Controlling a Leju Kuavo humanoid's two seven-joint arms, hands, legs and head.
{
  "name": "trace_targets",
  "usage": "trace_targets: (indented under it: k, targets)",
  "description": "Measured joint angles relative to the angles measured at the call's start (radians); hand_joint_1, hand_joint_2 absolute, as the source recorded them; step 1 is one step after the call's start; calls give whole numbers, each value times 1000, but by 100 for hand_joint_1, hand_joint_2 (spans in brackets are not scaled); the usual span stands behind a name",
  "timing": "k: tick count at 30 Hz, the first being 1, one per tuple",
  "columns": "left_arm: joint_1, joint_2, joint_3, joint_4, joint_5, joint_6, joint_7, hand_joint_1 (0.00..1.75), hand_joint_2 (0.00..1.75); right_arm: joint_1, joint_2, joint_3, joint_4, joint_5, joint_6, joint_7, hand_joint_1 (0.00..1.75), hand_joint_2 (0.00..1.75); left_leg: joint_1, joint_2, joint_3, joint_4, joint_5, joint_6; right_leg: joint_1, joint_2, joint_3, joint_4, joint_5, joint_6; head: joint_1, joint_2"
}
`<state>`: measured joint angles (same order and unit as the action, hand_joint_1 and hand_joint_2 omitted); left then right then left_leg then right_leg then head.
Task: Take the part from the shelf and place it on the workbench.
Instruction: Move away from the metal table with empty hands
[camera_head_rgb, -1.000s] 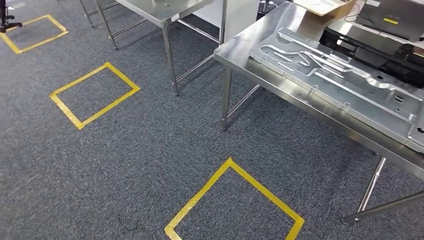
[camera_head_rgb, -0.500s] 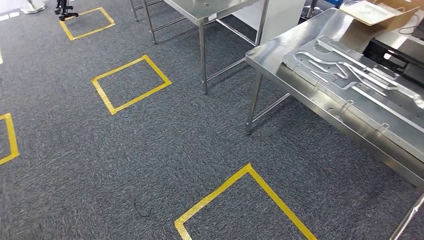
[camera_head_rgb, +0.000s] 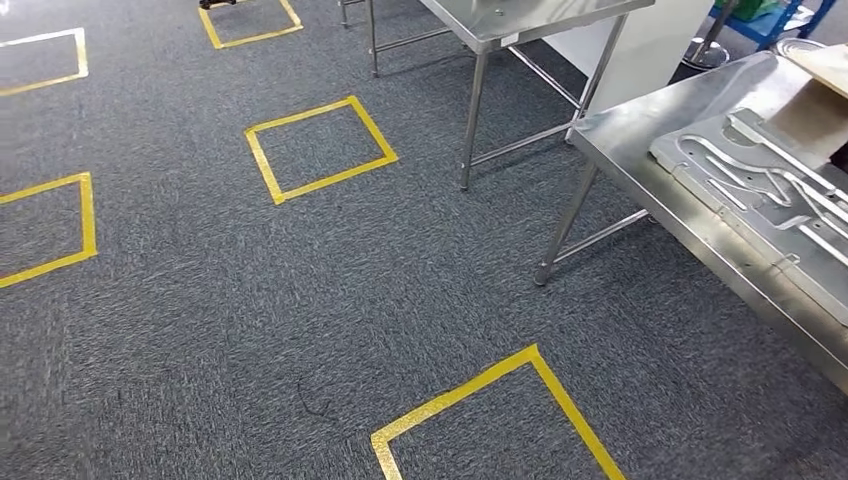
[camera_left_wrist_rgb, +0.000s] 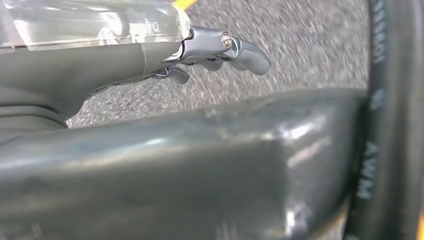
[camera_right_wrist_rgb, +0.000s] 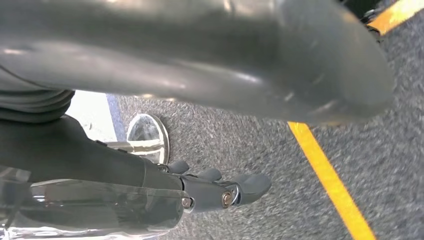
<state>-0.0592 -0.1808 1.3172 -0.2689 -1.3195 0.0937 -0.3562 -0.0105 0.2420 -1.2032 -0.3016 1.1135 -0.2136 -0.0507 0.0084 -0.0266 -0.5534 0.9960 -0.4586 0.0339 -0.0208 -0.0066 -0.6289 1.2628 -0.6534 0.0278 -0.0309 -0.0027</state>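
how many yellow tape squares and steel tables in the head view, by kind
yellow tape squares: 5 — and, several cut off by the frame
steel tables: 2 — and
total: 7

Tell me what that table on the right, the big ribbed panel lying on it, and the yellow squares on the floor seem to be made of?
The table looks like brushed stainless steel: silver, softly reflective, with thin tube legs. The ribbed panel seems to be pressed sheet metal, dull grey with raised channels, perhaps aluminium or steel. The yellow squares look like adhesive tape stuck flat on the speckled grey carpet.
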Motion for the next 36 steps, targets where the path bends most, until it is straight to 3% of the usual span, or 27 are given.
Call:
trace_targets:
  k: [1,2,3,5,7,9,11,13,15,16,17,18,20,22,25,27,29,30,31,32,33,34,36]
  targets:
    - [0,0,0,0,0,0,0,0,0,1,0,-1,0,0,0,0,0,0,-1,-14,0,1,0,0,0,2,-9,9,12,0,0,0]
    - [1,0,0,0,0,0,0,0,0,2,0,-1,1,0,0,0,0,0,-1,-29,2,3,-1,-1,0,6,1,-23,44,-1,0,0]
    - [1,-1,0,0,0,1,0,0,0,2,0,-1,1,0,0,0,0,0,-1,-44,2,6,-3,-3,-1,19,24,-82,86,-3,0,0]
    - [0,-4,0,0,0,1,-1,0,0,4,-1,-3,1,0,0,1,0,0,-2,-69,-2,15,-7,-10,-4,67,71,-199,139,-9,0,0]
    - [-1,-8,0,1,0,3,-3,0,0,3,-3,-5,2,0,0,3,0,0,0,-90,-11,21,-7,-23,-1,90,85,-238,143,-15,0,0]
    - [1,-10,1,1,0,4,-3,0,0,-1,-3,-5,2,1,0,7,0,0,4,-104,-16,20,-6,-37,1,67,90,-244,146,-26,0,0]
    - [2,-11,1,1,0,5,-4,0,0,-2,-3,-5,3,1,0,9,0,0,3,-64,-29,47,-23,-46,-1,42,98,-255,149,-42,0,0]
    - [-2,-12,1,1,0,5,-5,0,0,0,-3,-5,4,1,0,10,0,0,2,-5,-79,150,-78,-53,1,13,103,-260,149,-52,0,0]
    - [-4,-13,1,1,0,5,-5,0,0,2,-3,-6,4,1,0,11,0,0,5,15,-142,274,-127,-58,5,-19,104,-259,145,-55,0,0]
    - [-3,-13,1,1,0,5,-5,0,0,2,-3,-6,4,1,0,11,0,0,5,19,-154,299,-129,-60,6,-34,105,-259,143,-56,0,0]
    - [-1,-13,1,1,0,4,-5,0,0,1,-3,-6,4,1,0,11,0,0,5,22,-146,285,-111,-60,7,-47,107,-259,140,-55,0,0]
    - [1,-13,1,1,0,4,-5,0,0,1,-3,-6,4,2,1,11,0,0,5,30,-117,230,-80,-58,7,-60,111,-259,138,-53,0,0]
    - [1,-13,1,1,1,3,-5,0,0,0,-3,-6,5,2,1,11,0,0,-1,76,-42,92,-25,-48,10,-83,120,-259,131,-47,0,0]
    - [-2,-13,2,1,1,2,-5,0,0,-1,-3,-6,6,3,2,11,0,0,-9,106,-9,25,-11,-36,14,-103,127,-258,125,-37,0,0]
    - [1,-13,2,1,1,1,-5,0,0,-10,-3,-6,6,7,4,12,0,0,-11,76,-9,14,-8,-22,13,-121,138,-261,118,-20,0,0]
    - [2,-14,2,1,1,0,-4,0,0,-9,-3,-6,6,9,6,12,0,0,-5,52,-1,1,1,-9,10,-76,126,-220,86,-12,0,0]
    - [-1,-14,2,1,1,-1,-4,0,0,-5,-3,-7,6,10,7,13,0,0,-4,29,0,-2,6,0,7,-17,67,-103,24,-10,0,0]
    - [-2,-14,2,1,1,-1,-4,0,0,-5,-3,-7,7,10,7,13,0,0,-5,16,-1,-2,6,1,7,-4,32,-40,-1,-10,0,0]
    - [-2,-13,2,1,2,-1,-4,0,0,-4,-4,-7,7,10,7,13,0,0,-6,1,0,-1,5,2,6,0,8,-1,-6,-9,0,0]
    - [-2,-13,2,1,2,-1,-3,0,0,-3,-4,-7,7,10,7,13,0,0,-6,-14,0,0,5,2,6,2,-2,6,8,-9,0,0]
    - [-1,-13,2,1,2,-1,-3,0,0,-3,-4,-7,8,10,8,13,0,0,-6,-30,2,1,4,0,4,5,5,-25,40,-9,0,0]
    - [0,-13,2,1,2,-1,-3,0,0,-3,-4,-7,8,10,9,13,0,0,-6,-46,3,4,3,-2,2,15,27,-84,83,-9,0,0]
    - [0,-13,2,1,2,-1,-3,0,0,-2,-4,-7,8,11,12,13,0,0,-6,-73,-1,12,-1,-9,-2,64,72,-198,137,-12,0,0]
